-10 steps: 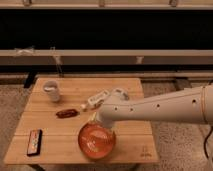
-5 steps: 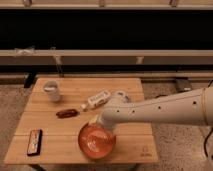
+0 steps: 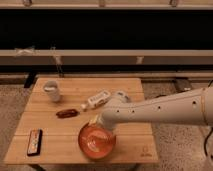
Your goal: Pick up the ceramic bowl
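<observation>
The ceramic bowl (image 3: 96, 141) is a wide, glossy orange-red bowl near the front edge of the wooden table (image 3: 130, 90), about mid-width. My gripper (image 3: 98, 123) comes in from the right on a white arm and is above the bowl's far rim. The small white cup (image 3: 52, 91) stands at the table's back left, well away from the gripper.
A white bottle (image 3: 98, 99) lies on its side just behind the arm's wrist. A dark red-brown packet (image 3: 67, 113) lies left of the gripper. A black rectangular object (image 3: 34, 141) lies at the front left corner. A dark shelf and rail run behind the table.
The arm has dropped slightly, bringing the gripper slightly lower, still above the bowl. The bowl has stayed in about the same place.
</observation>
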